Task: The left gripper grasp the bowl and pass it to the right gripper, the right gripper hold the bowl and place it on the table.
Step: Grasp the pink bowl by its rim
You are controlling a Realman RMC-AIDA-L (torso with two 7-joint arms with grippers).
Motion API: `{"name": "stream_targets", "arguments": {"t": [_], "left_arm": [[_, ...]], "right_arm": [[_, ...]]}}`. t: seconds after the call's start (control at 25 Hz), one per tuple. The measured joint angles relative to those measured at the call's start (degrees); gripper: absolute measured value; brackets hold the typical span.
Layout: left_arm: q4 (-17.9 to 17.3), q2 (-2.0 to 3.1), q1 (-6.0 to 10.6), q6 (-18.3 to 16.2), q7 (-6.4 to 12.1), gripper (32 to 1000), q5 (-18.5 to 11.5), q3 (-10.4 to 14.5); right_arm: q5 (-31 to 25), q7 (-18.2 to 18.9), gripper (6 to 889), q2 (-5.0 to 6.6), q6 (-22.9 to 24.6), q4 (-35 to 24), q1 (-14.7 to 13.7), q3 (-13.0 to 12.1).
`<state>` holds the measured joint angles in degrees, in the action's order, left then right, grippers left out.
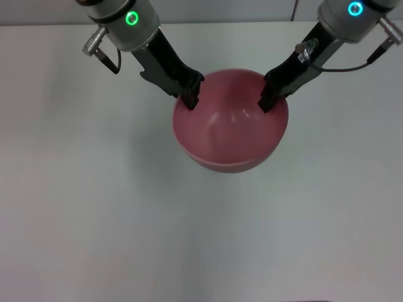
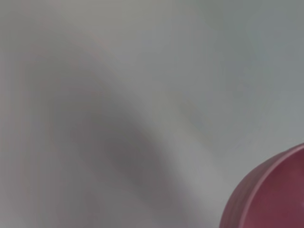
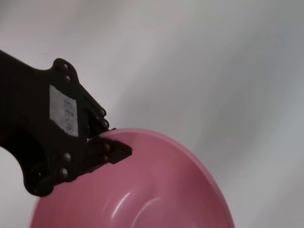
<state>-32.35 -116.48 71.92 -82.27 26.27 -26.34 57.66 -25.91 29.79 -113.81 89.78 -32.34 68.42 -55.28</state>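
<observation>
Nearest us is bare table (image 1: 201,251); above it hangs the bowl (image 1: 230,123), lifted and tilted, its shadow spread on the table beneath. We see the left gripper (image 1: 191,95) clamped over the bowl's left rim, one finger inside the bowl. Opposite, at the bowl's right rim, the right gripper (image 1: 271,97) also straddles the edge, and we judge it closed on the bowl too, though how firmly we cannot tell. In the right wrist view a black claw (image 3: 102,149) bites the rim of the bowl (image 3: 156,190). We judge the handover is at its midpoint. Next, the left gripper must let go and back off the rim.
</observation>
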Motion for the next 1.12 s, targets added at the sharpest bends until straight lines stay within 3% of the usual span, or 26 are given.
{"name": "stream_targets", "arguments": {"t": [0.44,0.88,1.08,1.12], "left_arm": [[-1.4,-0.42,-0.13,-0.3,0.00,54,-0.9,0.2],[-2.9,-0.41,-0.71,-1.2,-0.03,281,-2.6,-0.1],[-3.2,-0.40,-0.71,-2.0,0.02,492,-3.2,0.0],[-3.6,-0.40,-0.70,-2.5,0.00,617,-3.3,0.1]], "right_arm": [[-0.1,0.0,100,0.21,-0.5,0.0,-0.2,-0.5],[0.4,0.0,34,0.19,-0.7,0.0,-0.8,-0.7],[0.5,0.0,27,0.19,-0.7,0.0,-0.9,-0.7],[0.5,0.0,26,0.19,-0.7,0.0,-0.9,-0.7]]}}
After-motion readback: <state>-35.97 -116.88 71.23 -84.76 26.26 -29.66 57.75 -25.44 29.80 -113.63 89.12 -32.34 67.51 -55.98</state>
